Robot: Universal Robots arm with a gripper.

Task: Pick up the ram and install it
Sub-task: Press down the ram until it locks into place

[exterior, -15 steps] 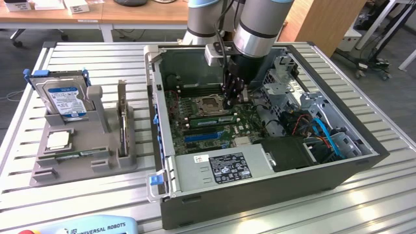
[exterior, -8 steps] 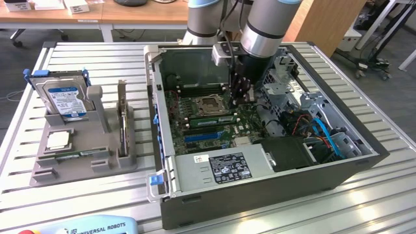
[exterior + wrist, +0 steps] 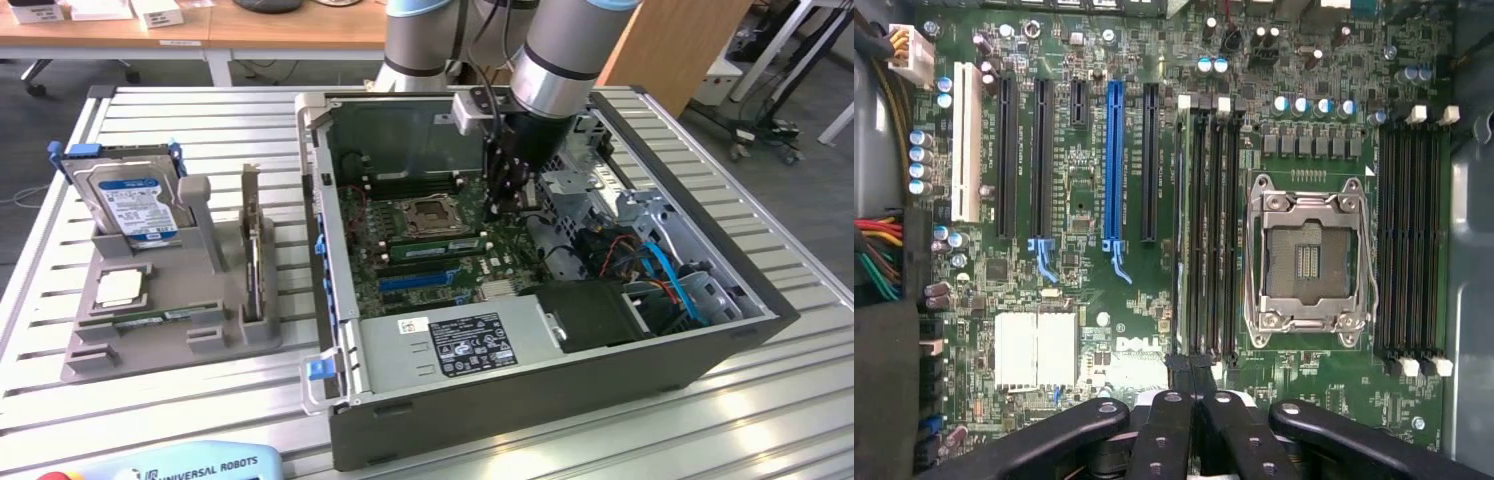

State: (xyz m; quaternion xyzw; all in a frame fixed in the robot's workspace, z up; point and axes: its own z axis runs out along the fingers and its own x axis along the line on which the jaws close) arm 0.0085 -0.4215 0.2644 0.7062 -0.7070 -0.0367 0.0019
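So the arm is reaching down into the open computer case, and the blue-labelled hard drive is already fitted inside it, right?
Not quite. The gripper is down inside the open computer case, but the exterior view shows the hard drive standing in the grey holder on the table beside it.

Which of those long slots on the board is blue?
The blue slot sits between two black slots; the other long ones are black, apart from a white slot at the far side.

The ram (image 3: 1181,240), a thin green stick seen edge-on, stands upright in a motherboard (image 3: 1094,300) slot beside the processor socket (image 3: 1309,260).
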